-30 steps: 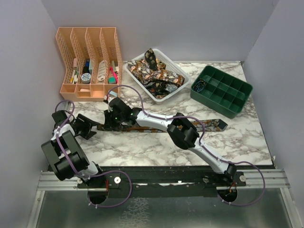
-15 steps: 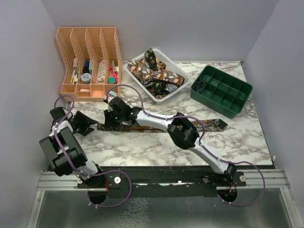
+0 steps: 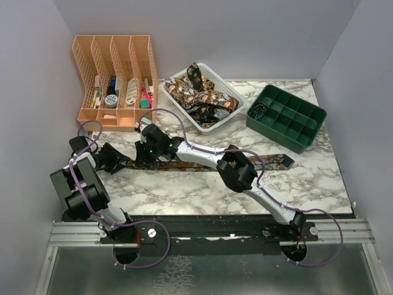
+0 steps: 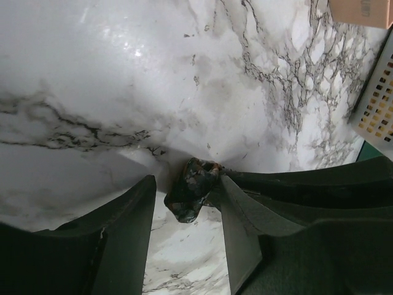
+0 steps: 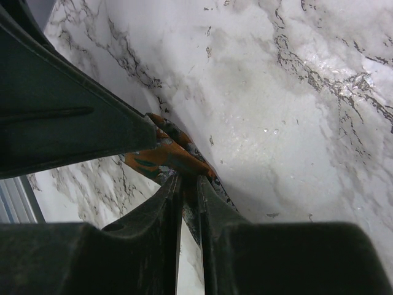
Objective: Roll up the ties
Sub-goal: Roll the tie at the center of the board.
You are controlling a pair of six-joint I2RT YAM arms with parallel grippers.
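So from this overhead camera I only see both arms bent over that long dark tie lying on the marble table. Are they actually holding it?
Observer: The right wrist camera shows the right fingers nearly closed, pinching the edge of the dark, orange-patterned fabric necktie.
Visitor: And the left arm?
Observer: Its wrist camera shows the left fingers spread apart. The necktie's end sits between them, with a gap on one side, so it isn't squeezed.
Visitor: Is that end rolled up?
Observer: It's bunched into a small dark lump on the white marble tabletop. I can't tell whether it's a neat roll.
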